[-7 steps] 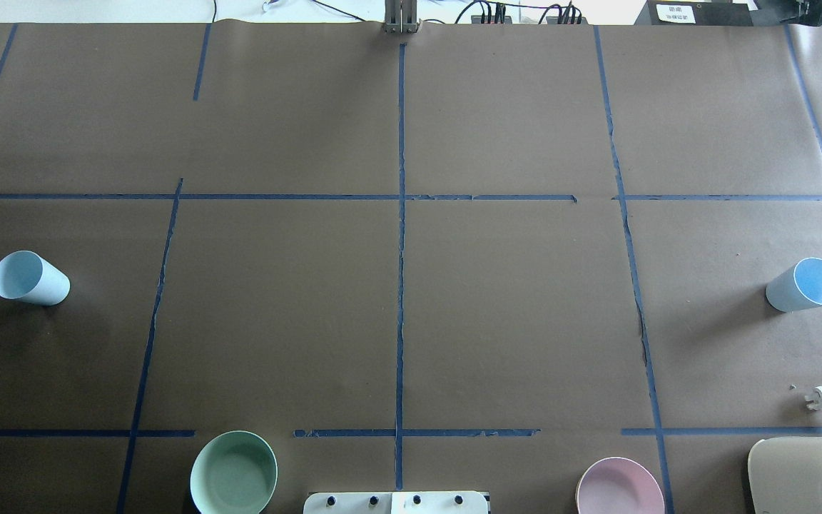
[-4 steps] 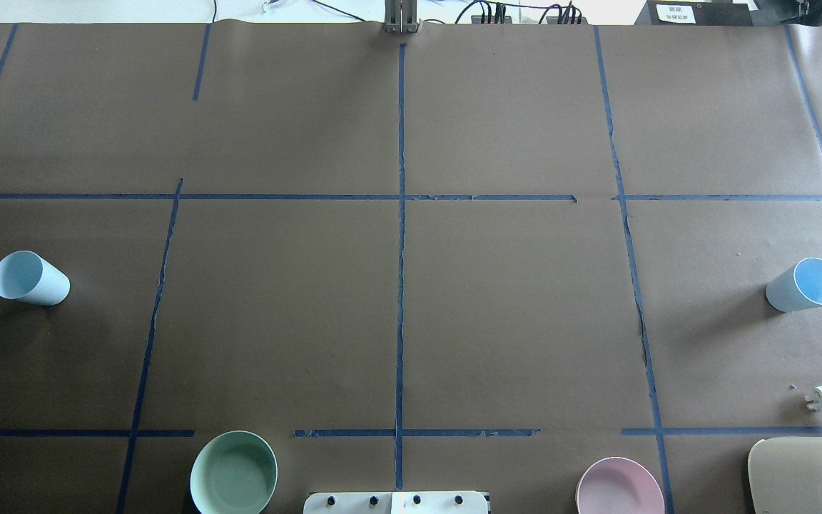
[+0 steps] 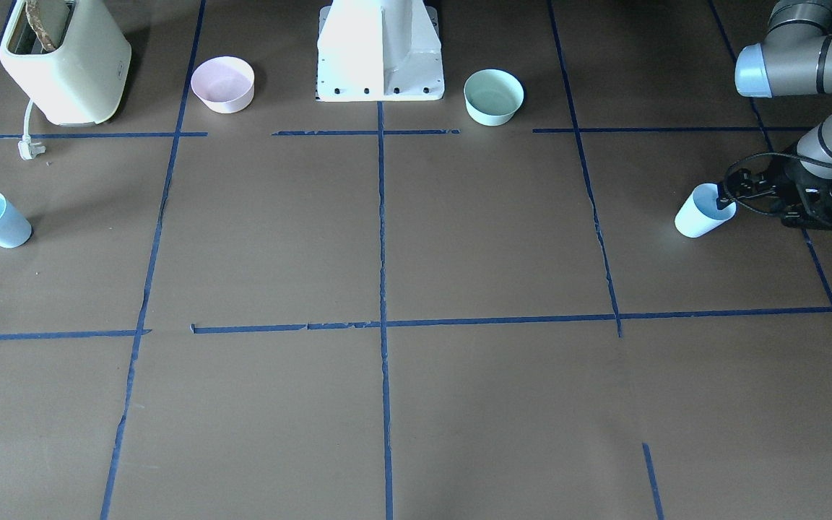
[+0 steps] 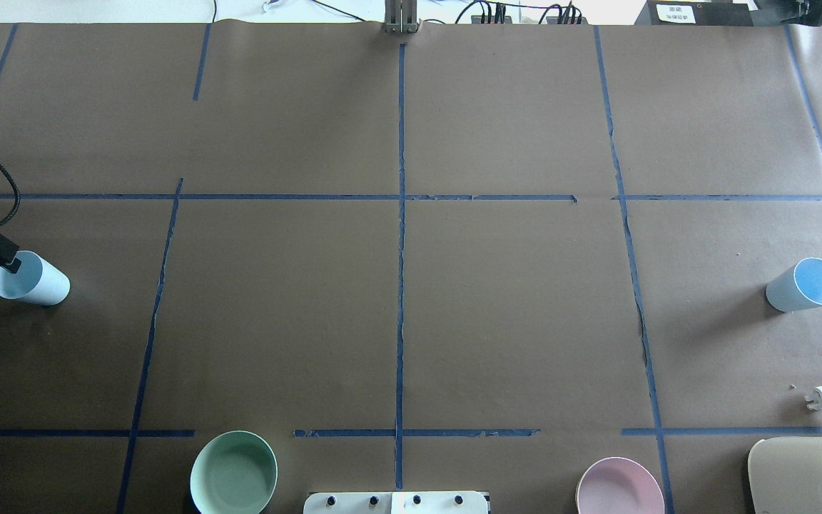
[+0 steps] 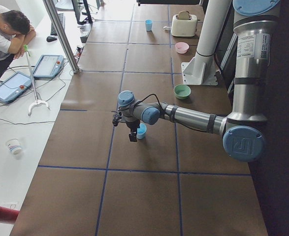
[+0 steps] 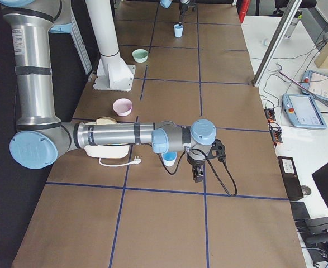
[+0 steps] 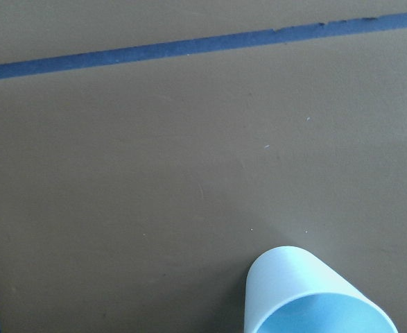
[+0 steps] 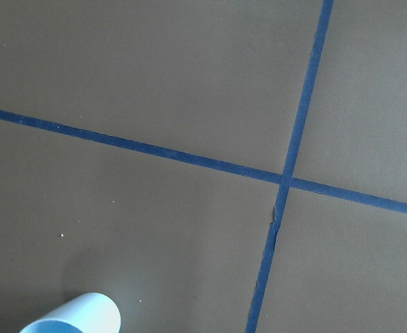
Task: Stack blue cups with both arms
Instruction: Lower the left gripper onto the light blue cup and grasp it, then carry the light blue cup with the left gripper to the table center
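One blue cup stands at the table's left side, and it also shows in the front view. My left gripper is at this cup's rim, and its jaws look open with one finger over the rim. The cup fills the lower edge of the left wrist view. The other blue cup stands at the right side. My right gripper shows only in the right side view, just beside that cup; I cannot tell if it is open or shut.
A mint-green bowl and a pink bowl stand near the white pedestal. A cream toaster with a loose white plug stands near the right cup. A person sits beyond the table.
My left gripper has come in from the left edge and moved down to the left cup's rim. Neither cup has moved.
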Controlling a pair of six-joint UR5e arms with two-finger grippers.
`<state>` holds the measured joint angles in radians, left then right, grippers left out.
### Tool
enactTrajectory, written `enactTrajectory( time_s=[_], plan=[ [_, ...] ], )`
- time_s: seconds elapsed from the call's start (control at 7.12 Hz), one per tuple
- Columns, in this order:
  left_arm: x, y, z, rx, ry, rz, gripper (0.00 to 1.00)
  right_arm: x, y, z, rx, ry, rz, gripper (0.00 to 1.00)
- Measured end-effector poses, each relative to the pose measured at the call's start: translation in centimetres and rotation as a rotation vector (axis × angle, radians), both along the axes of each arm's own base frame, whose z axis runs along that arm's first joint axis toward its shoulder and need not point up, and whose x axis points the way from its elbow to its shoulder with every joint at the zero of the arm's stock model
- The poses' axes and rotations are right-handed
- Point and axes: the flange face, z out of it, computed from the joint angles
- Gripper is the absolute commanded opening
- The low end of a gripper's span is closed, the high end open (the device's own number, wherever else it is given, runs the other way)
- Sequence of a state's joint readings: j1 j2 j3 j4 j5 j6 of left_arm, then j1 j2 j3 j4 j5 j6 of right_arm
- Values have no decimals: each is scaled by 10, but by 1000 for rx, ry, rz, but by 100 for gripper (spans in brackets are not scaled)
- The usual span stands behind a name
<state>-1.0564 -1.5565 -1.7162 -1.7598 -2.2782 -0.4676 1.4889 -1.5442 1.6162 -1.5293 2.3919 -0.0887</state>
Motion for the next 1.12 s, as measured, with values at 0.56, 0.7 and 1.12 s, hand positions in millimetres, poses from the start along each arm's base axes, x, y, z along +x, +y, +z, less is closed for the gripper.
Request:
enactTrajectory(
  time_s=[0.56,0.7,1.12],
  plan=[
    [21,0,28,6,20,20,0,-19,-1,2,2,7,-39,100],
    [24,-1,24,2,41,24,0,-19,-1,2,4,8,-41,100],
    [54,-25,-71,-70,198,-68,0,-20,-2,0,14,9,-47,100]
  ],
)
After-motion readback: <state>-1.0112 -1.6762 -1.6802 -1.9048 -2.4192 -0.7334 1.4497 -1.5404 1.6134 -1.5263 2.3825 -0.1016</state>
